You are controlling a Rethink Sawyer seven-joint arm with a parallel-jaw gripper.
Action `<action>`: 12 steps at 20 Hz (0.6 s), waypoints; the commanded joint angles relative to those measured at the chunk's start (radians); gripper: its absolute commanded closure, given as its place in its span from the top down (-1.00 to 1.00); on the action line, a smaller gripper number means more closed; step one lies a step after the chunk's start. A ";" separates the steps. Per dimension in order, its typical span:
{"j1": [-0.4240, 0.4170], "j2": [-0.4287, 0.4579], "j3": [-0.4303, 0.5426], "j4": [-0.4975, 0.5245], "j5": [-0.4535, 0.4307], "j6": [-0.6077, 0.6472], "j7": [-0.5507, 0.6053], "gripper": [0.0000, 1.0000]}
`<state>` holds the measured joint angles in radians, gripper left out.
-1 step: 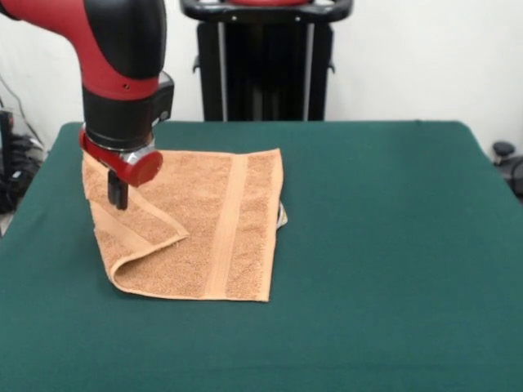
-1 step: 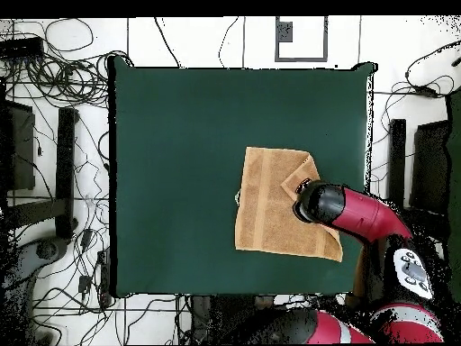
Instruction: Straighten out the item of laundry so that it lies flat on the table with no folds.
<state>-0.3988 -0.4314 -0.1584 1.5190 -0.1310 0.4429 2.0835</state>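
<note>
A: How many things do you count?

B: One towel [image 1: 192, 224], one green desk [image 1: 376, 245], one red and black arm [image 1: 114, 49] with one end effector [image 1: 118, 193]. Behind the desk in the front view, at top centre, stands one black pedestal [image 1: 265, 65].

A: Where's the towel?

B: Left of centre in the front view, on the far half of the desk. In the overhead view it sits right of centre [image 2: 270, 203], with the arm coming in from the lower right over it.

A: Which way does it run?

B: Roughly square, so no strong long axis. One pale flat band [image 1: 229, 224] runs from the far edge toward the near edge in the front view, leaning slightly. The left part is not flat: a corner flap [image 1: 135, 216] carrying a second band is folded over diagonally, making a rounded fold at the lower left.

A: And the end effector?

B: A dark tip hangs below the red wrist ring, over the folded flap of the towel. It looks to be at the cloth and closed, but I cannot tell whether it is clenched on it

A: Anything hidden?

B: The arm covers the towel's upper left corner in the front view, and its right edge in the overhead view. A small pale bit [image 1: 282, 216] pokes out at the towel's right edge, too small to make out
</note>
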 commanded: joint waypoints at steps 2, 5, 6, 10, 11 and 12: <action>0.014 0.017 0.143 0.022 -0.021 0.040 -0.020 -1.00; 0.020 0.031 0.144 0.008 -0.018 0.041 -0.012 -1.00; 0.023 0.036 0.143 0.001 -0.017 0.044 -0.009 -1.00; 0.040 0.060 0.146 -0.024 -0.017 0.056 -0.009 -1.00; 0.042 0.066 0.149 -0.030 -0.018 0.061 -0.012 -1.00; 0.046 0.071 0.148 -0.035 -0.018 0.062 -0.008 -1.00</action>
<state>-0.3968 -0.4412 -0.1369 1.5158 -0.1315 0.4430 2.0835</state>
